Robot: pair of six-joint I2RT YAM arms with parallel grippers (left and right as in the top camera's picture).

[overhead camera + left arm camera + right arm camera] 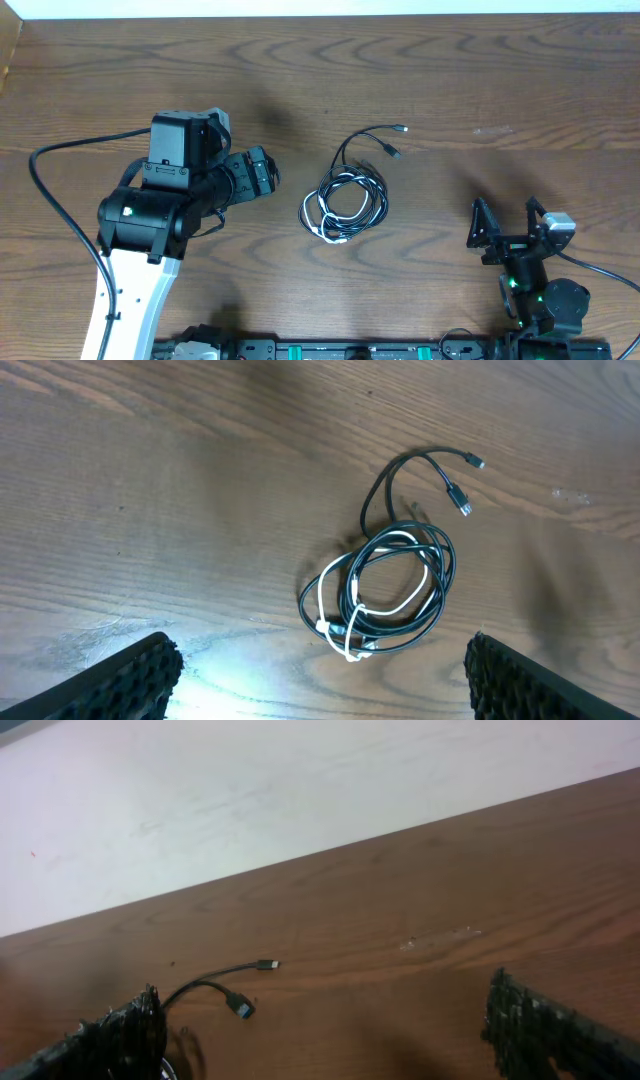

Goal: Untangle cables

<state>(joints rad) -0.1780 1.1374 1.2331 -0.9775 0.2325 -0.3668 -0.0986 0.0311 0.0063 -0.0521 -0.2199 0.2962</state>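
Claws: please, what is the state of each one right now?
Left claw: open, holding nothing.
Right claw: open, holding nothing.

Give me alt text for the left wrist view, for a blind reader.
Black cables and one white cable lie tangled in a coil on a wooden table, two plug ends trailing upper right. The open left gripper frames the bottom corners, touching nothing.

the table [500, 80] is grainy brown wood with a faint sheen. the cables [356, 592] look smooth and plastic-sheathed. the finger pads [130, 680] are ribbed, matt black.
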